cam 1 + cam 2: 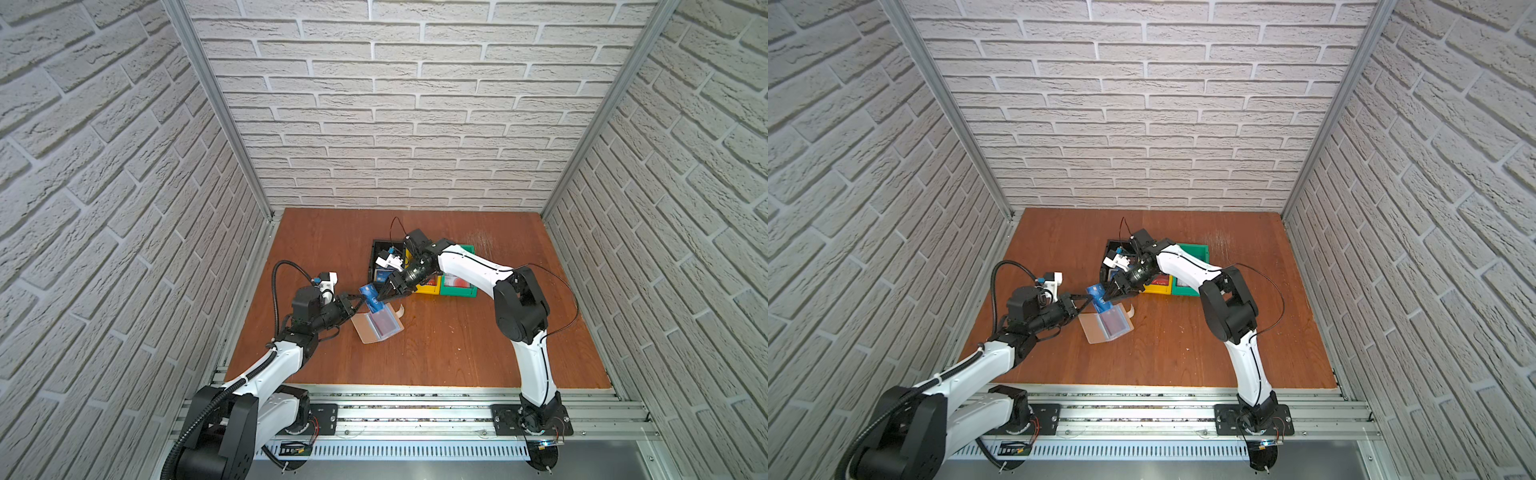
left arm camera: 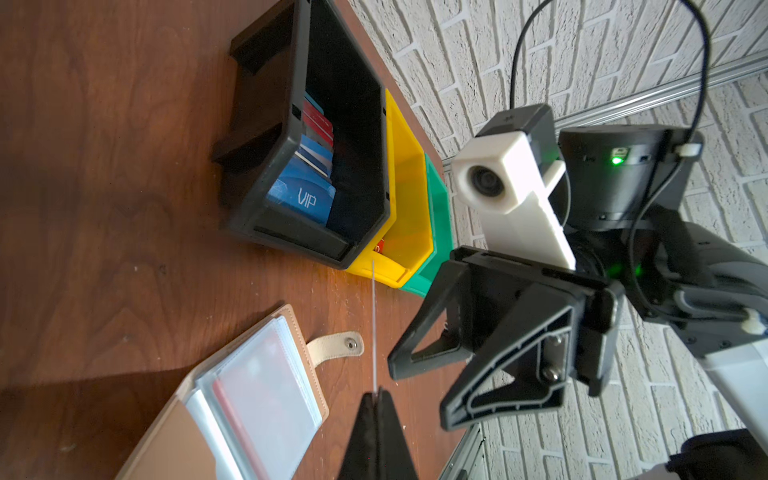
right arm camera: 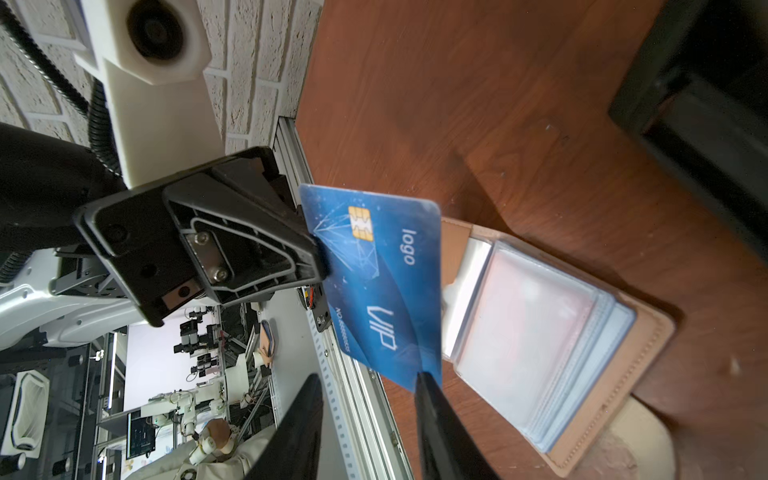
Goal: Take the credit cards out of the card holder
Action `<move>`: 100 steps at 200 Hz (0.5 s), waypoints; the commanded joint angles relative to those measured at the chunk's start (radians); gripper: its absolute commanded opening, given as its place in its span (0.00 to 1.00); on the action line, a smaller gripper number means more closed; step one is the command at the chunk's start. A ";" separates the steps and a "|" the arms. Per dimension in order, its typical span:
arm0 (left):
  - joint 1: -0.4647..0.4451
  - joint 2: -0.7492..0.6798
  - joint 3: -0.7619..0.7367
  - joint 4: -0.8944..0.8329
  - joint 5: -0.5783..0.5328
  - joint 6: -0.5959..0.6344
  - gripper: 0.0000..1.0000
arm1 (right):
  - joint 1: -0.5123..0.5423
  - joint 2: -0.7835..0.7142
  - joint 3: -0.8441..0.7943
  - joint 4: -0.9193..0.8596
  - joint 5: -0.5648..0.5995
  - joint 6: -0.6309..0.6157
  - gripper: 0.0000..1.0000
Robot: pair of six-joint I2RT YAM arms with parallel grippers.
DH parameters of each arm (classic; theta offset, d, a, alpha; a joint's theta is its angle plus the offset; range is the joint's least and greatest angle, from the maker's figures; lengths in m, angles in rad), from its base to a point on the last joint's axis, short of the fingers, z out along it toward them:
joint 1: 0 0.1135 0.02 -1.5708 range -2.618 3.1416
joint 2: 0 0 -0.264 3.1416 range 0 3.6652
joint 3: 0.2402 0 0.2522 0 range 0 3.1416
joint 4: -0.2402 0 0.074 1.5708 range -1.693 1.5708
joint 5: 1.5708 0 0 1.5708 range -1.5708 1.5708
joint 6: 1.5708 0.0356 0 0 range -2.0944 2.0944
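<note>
Wooden tabletop [image 1: 457,353]: left gripper [image 1: 360,305], clamped shut, holds the blue VIP card [image 3: 382,282] just above the open card holder [image 3: 648,332]; the card's free end sits directly ahead of the right gripper [image 1: 381,297], jaws parted and empty.

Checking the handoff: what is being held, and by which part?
The left gripper pinches the blue VIP card by the edge beside its chip. The right gripper fingers stand open near the card's far end.

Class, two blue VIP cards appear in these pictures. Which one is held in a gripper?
The blue VIP card clamped in the left gripper, held up in the air; the other VIP card lies inside the black bin.
</note>
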 commanded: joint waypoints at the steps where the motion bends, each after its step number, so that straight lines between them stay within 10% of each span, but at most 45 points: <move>1: -0.004 -0.013 -0.020 0.096 0.010 -0.010 0.00 | -0.010 -0.015 0.004 0.003 -0.007 -0.012 0.39; 100: -0.012 0.027 -0.049 0.299 -0.023 -0.076 0.00 | -0.013 0.054 0.037 0.117 -0.043 0.077 0.40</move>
